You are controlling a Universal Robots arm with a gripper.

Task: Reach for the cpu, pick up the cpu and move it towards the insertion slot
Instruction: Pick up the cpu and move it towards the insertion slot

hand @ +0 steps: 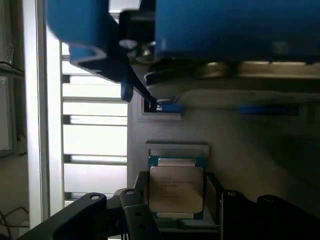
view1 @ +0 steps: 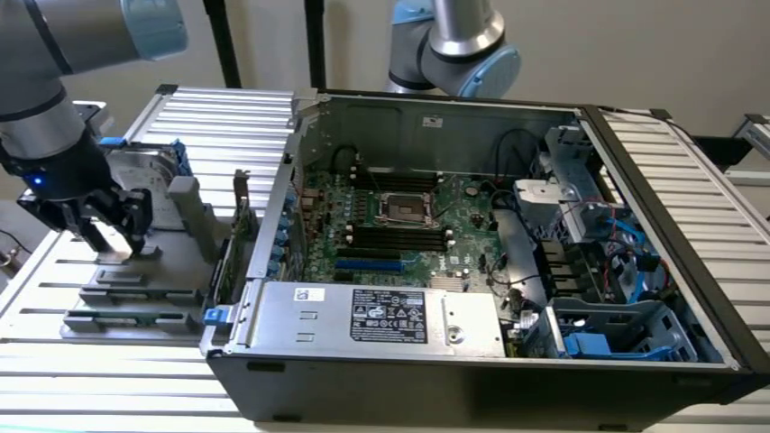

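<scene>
Jaws clamping cpu (hand: pixel 176 189) side edges, over grey tray (view1: pixel 135 290)

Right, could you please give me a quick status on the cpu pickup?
End effector down at the cpu, grip unconfirmed. Cpu at grey fixture, outside the case. Nothing across it.

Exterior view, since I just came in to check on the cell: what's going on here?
A robot arm is working beside an open computer case. Its gripper is down at the cpu, over a grey fixture on the exterior view's left of the case. Whether it has a grip on the chip yet cannot be told. The socket inside the case looks empty.
</scene>
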